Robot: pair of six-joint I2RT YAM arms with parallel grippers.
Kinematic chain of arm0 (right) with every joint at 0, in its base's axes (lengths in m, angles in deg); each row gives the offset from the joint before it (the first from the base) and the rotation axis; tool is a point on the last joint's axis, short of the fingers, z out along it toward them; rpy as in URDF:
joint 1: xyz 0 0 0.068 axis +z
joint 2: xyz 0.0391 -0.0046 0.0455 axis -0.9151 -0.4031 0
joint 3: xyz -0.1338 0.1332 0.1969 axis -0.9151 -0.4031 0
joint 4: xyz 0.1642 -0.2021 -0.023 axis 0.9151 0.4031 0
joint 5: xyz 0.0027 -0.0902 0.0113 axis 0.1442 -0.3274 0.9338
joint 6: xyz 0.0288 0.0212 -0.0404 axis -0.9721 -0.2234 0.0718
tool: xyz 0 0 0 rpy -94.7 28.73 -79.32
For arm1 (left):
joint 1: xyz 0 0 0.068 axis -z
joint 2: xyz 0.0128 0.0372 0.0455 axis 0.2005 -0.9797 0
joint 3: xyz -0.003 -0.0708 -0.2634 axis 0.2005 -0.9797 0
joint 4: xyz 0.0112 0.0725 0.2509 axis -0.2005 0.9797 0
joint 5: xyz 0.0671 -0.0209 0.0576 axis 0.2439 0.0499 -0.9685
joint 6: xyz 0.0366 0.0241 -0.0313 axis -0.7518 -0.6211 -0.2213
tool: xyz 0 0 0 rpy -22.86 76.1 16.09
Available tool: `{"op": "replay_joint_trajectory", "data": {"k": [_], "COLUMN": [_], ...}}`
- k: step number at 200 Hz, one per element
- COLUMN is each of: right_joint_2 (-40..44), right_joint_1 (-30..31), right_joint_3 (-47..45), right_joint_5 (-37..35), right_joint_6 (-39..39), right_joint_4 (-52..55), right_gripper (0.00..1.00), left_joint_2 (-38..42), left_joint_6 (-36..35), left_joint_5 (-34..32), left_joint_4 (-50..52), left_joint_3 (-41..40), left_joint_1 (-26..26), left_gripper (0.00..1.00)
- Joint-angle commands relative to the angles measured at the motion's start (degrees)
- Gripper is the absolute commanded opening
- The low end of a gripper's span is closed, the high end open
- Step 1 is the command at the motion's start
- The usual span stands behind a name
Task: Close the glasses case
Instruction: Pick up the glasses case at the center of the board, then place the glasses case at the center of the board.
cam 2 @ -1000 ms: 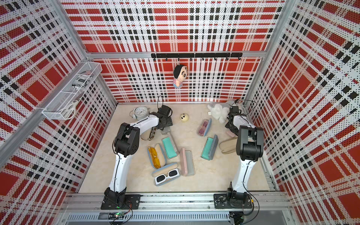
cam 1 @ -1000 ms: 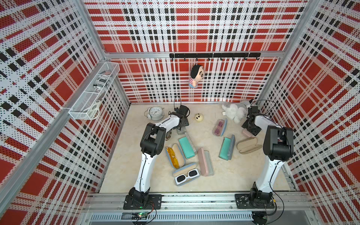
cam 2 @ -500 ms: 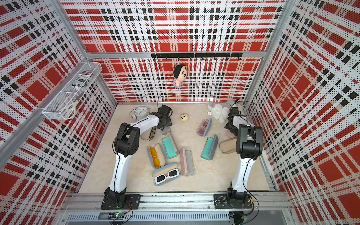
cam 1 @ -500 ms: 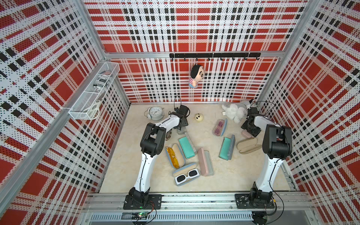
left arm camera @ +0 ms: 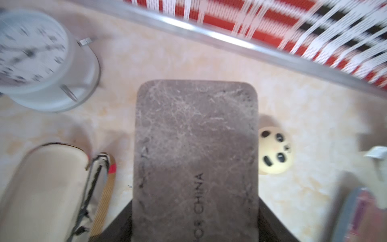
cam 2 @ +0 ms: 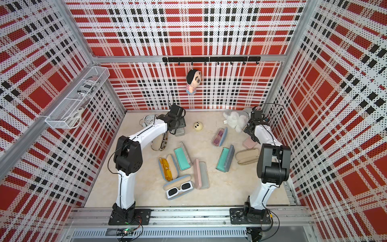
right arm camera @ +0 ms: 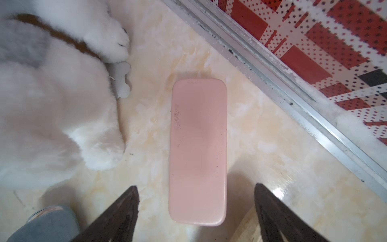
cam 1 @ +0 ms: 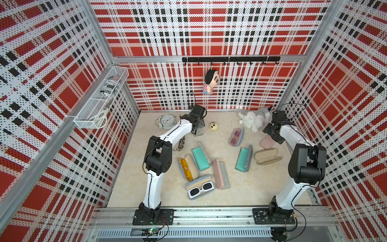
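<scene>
- Grey and scuffed, the grey case (left arm camera: 194,146) fills the left wrist view; it is shut, with printed letters running along its lid.
- Left tool (left arm camera: 195,200) straddles that case, its dark fingers (left arm camera: 118,228) flush against both long sides, so it is clamped on the case.
- Despite the blur in that view, the case hangs clear above the tabletop (left arm camera: 303,188).
- In both top views the grey case hangs near the back wall, between the alarm clock (cam 1: 167,121) and the small panda ball (cam 1: 213,126).
- Just beside it lies a cream case (left arm camera: 46,188) with striped glasses (left arm camera: 98,178) against its edge.
- Right tool (right arm camera: 196,186) hangs over the pink case (right arm camera: 198,146) with its jaws wide; a strip of bare tabletop shows between each finger and the case.
- Pink case is shut and lies flat, near the right wall and just beside the white plush dog (right arm camera: 52,115).
- Near the pink case, toward the front, lies an open beige case (cam 1: 268,156).
- Across the middle of the tabletop, well apart from both tools, other cases lie open: a teal case (cam 1: 200,158), a teal-and-grey case (cam 1: 244,158) and a pink-and-grey case (cam 1: 221,174).
- Three more open cases hold yellow glasses (cam 1: 184,167), white sunglasses (cam 1: 200,189) and purple glasses (cam 1: 235,138).
</scene>
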State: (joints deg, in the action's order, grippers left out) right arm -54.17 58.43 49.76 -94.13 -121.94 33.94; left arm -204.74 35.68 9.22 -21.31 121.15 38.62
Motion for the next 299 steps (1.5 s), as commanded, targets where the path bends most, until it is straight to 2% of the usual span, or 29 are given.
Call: {"op": "replay_joint_trajectory", "data": {"k": [1,23,43,58,90,124,158,216,255,299], "right_joint_2": [4.6,8.3,10.2,11.0,12.3,12.4,10.9,10.1,10.8,11.3], "right_joint_1": [-0.2,1.0,3.7,6.5,13.5,18.3,20.1,20.9,21.0,21.1], "right_joint_3": [-2.1,-4.2,-4.4,-4.1,-2.7,-0.1,1.2,0.6,0.6,0.6], "right_joint_5": [-0.4,1.1,0.8,0.6,-1.4,-2.0,-1.8,-1.3,-1.1,-0.5], "right_joint_6": [1.3,2.5,3.7,4.2,4.2,4.5,4.6,4.5,4.6,4.6], "right_joint_4": [0.8,0.5,1.9,3.1,5.3,6.4,6.7,6.0,5.8,5.7], "right_gripper": [0.89,0.89,0.88,0.88,0.88,0.88,0.88,0.88,0.89,0.88], "left_joint_2": [10.4,17.7,23.9,28.0,33.0,33.8,32.1,25.5,23.7,27.5], "left_joint_6": [0.2,2.2,4.1,4.9,4.9,4.4,3.5,3.2,3.7,4.7], "left_joint_5": [-5.6,-7.4,-8.1,-7.7,-6.0,-4.1,-2.3,1.8,3.7,3.1], "left_joint_4": [-0.9,-0.5,-0.5,-0.6,-2.7,-4.9,-7.8,-13.8,-16.1,-14.7], "left_joint_3": [-2.7,-10.4,-19.6,-26.8,-38.7,-46.2,-50.4,-55.0,-56.7,-56.5], "left_joint_1": [-1.3,-5.3,-11.0,-16.8,-25.7,-30.7,-34.9,-37.3,-37.1,-35.7], "left_gripper": [0.40,0.40,0.40,0.40,0.40,0.40,0.41,0.44,0.61,0.93]}}
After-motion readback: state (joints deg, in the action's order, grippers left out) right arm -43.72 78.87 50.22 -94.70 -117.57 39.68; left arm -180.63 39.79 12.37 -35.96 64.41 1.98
